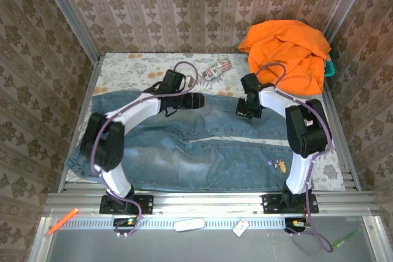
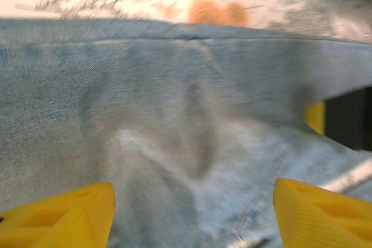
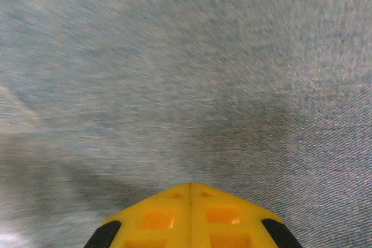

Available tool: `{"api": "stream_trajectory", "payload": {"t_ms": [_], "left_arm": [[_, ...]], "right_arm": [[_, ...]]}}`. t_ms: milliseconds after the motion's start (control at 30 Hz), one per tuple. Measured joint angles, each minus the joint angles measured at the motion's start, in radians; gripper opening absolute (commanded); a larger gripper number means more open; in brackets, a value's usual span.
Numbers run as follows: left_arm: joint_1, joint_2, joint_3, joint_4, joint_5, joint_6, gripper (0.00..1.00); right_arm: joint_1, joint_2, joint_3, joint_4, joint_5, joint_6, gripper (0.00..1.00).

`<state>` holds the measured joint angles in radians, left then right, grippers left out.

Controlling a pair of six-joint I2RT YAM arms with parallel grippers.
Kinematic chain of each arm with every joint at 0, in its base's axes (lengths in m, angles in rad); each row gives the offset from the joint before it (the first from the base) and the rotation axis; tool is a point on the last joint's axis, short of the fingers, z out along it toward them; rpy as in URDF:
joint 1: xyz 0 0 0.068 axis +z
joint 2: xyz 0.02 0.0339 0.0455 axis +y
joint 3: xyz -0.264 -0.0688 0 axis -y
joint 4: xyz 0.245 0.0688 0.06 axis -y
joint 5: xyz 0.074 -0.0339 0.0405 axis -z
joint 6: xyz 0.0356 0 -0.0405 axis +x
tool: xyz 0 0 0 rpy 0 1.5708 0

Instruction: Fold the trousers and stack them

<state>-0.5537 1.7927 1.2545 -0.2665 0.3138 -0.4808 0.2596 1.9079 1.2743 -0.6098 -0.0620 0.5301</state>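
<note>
The light blue trousers (image 1: 202,151) lie spread flat across the table, legs running right, far edge near both grippers. My left gripper (image 1: 195,100) hovers over that far edge. In the left wrist view its yellow fingers (image 2: 70,213) stand wide apart above the denim (image 2: 174,97), nothing between them, the gripper (image 2: 193,187) open. My right gripper (image 1: 245,110) is down at the far right part of the trousers. In the right wrist view the gripper (image 3: 190,185) is shut, fingers pressed together, tips against the denim (image 3: 174,74); no cloth shows between them.
A bright orange garment (image 1: 285,50) is heaped at the back right corner, with a teal object (image 1: 330,67) at its edge. A small patterned packet (image 1: 212,73) lies on the floral tablecloth (image 1: 141,65) behind the trousers. Wallpapered walls close in the table.
</note>
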Motion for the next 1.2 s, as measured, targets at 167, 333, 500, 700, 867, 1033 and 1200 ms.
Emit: {"api": "stream_trajectory", "payload": {"t_ms": [167, 333, 500, 700, 867, 1033, 1200], "left_arm": [[0.005, 0.17, 0.002, 0.022, -0.005, -0.055, 0.7], [0.005, 0.186, 0.006, 0.066, -0.005, -0.078, 0.7], [0.018, 0.212, 0.029, 0.092, 0.024, -0.089, 0.7], [0.04, 0.247, 0.075, 0.095, 0.066, -0.087, 0.72], [0.06, 0.251, 0.088, 0.094, 0.098, -0.064, 0.77], [0.062, 0.113, 0.023, 0.061, 0.067, -0.025, 0.88], [0.016, -0.228, -0.154, 0.08, -0.009, -0.024, 0.88]], "right_arm": [[-0.034, 0.026, 0.015, -0.059, 0.008, -0.023, 0.0], [-0.063, 0.072, 0.081, -0.127, 0.04, -0.051, 0.0], [-0.063, 0.163, 0.222, -0.219, 0.098, -0.09, 0.0], [-0.068, 0.249, 0.359, -0.283, 0.179, -0.125, 0.0], [-0.065, 0.24, 0.355, -0.285, 0.194, -0.135, 0.0], [-0.01, 0.019, 0.169, -0.279, 0.241, -0.127, 0.11], [0.13, -0.35, -0.124, -0.245, 0.238, -0.047, 0.0]]}}
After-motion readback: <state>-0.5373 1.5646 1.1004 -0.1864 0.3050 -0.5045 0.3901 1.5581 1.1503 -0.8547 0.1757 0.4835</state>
